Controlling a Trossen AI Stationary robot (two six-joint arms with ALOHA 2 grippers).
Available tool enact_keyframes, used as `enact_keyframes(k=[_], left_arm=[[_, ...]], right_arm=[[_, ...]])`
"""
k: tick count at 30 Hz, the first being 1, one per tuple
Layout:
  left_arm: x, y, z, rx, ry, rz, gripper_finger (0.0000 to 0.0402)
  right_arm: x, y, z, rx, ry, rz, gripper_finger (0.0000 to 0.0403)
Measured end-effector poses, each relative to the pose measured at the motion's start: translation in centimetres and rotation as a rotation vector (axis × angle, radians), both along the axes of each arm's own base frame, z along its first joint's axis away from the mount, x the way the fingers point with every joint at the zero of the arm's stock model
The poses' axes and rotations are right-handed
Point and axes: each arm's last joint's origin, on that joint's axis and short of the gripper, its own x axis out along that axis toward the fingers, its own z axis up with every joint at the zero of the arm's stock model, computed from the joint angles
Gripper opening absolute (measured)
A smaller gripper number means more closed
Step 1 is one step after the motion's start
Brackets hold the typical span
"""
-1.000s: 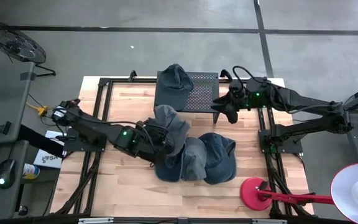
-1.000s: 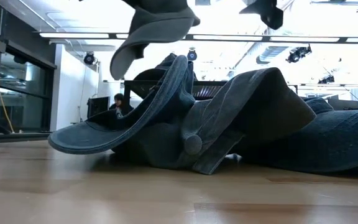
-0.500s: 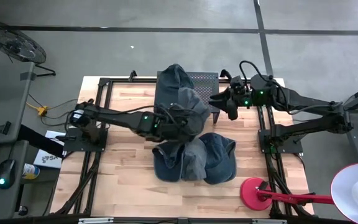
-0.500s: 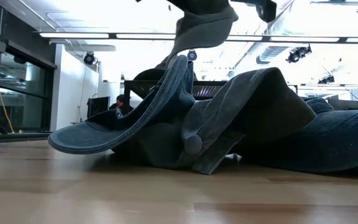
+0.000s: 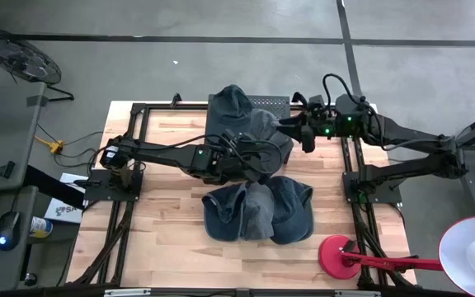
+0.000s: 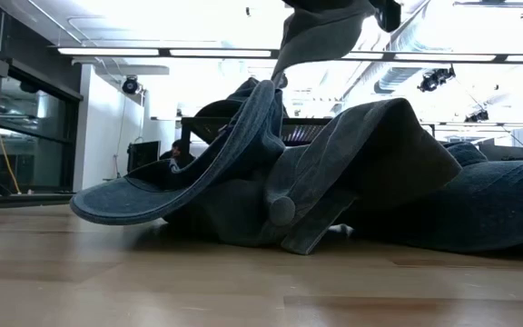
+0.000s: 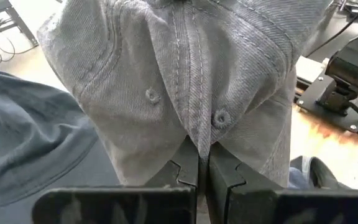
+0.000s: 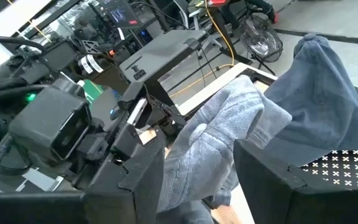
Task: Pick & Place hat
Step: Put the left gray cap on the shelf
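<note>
The hat in play is a pale grey denim cap, lighter than the others, with stitched seams running up its crown and small sewn eyelets; it hangs in the air above the middle of the wooden table, just in front of the black perforated platform at the table's far edge. In the left wrist view its cloth fills most of the picture, the seams gathering into a fold that runs down between the fingers. Below it, toward the near side of the table, lies a pile of darker blue denim caps, overlapping one another; in the low view one brim juts out toward the left and a cloth button shows on a crown. Another dark blue cap rests on the platform's left part. The left arm reaches across the table from the left, and the left gripper is pinched tight on the grey hat's fold, carrying it clear of the pile. The right gripper hovers just beside the hat at the platform's right end, its fingers partly open with the grey cloth showing between them, gripping nothing.
</note>
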Motion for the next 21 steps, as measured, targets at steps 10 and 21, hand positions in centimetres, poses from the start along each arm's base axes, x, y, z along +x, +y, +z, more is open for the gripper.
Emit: enact_keyframes(k=[10, 21], left_arm=[[0.1, 0.2, 0.1, -0.006, -0.012, 0.001, 0.0000], [0.1, 0.2, 0.1, -0.004, -0.014, 0.004, 0.0000]], right_arm=[[0.6, -0.3, 0.0, -0.017, -0.022, 0.026, 0.0185], [1.4, -0.5, -0.4, -0.016, -0.014, 0.023, 0.0182]])
